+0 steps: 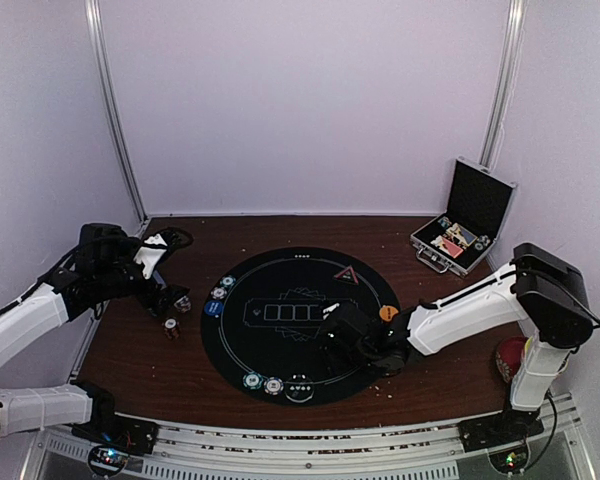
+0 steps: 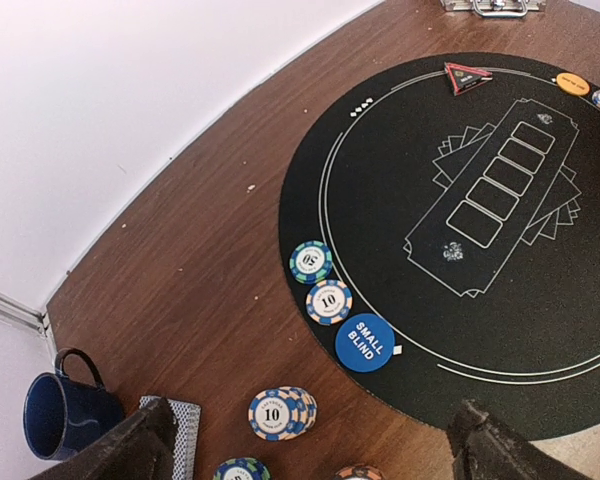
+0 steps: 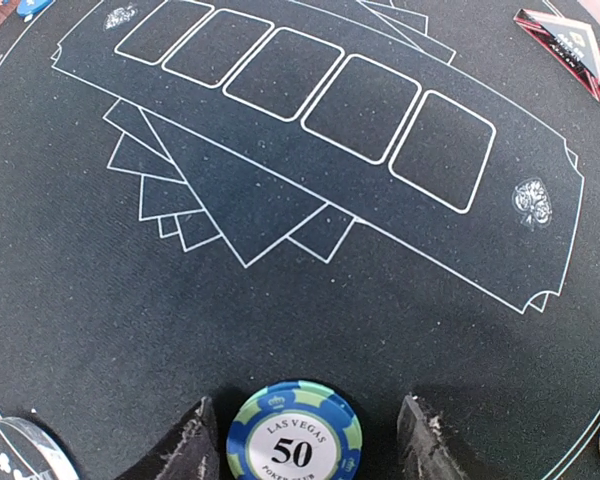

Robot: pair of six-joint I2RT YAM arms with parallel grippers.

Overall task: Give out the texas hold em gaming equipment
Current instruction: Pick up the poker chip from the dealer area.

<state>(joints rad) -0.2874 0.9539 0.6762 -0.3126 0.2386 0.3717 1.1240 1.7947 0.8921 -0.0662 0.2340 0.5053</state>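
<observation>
Both grippers were spread wide and held nothing. The right gripper [image 3: 307, 410] sat low over the mat [image 3: 100, 330]. Its fingers [image 3: 180, 450] flanked a 50 chip [image 3: 294, 432] that lay flat between them, with a gap on each side of it. Beyond the chip, five printed card boxes ran across the mat's middle. The red triangle [image 3: 563, 40] lay at the upper right corner of that view. One more chip showed in part at the lower left corner, too cut off to read.

The left gripper [image 2: 315, 415] hung over the table [image 2: 180, 250], just off the mat's left rim. Between its fingers lay a stack [image 2: 280, 412] of 10 chips on the wood, and two further chips were cut off by the lower edge. Grey-backed cards [image 2: 188, 435] lay beside the left finger, and a blue mug [image 2: 65, 410] stood upright to their left. On the mat's rim a second 50 chip [image 2: 310, 262], a 10 chip [image 2: 329, 301] and the blue disc [image 2: 365, 342], marked SMALL BLIND, lay close together in a row. The orange disc [image 2: 572, 83] lay across the mat, near the triangle.

From above, a pair of chips [image 1: 252, 380] lay side by side at the mat's near rim. The case [image 1: 465, 218] stood open at the table's far right corner.
</observation>
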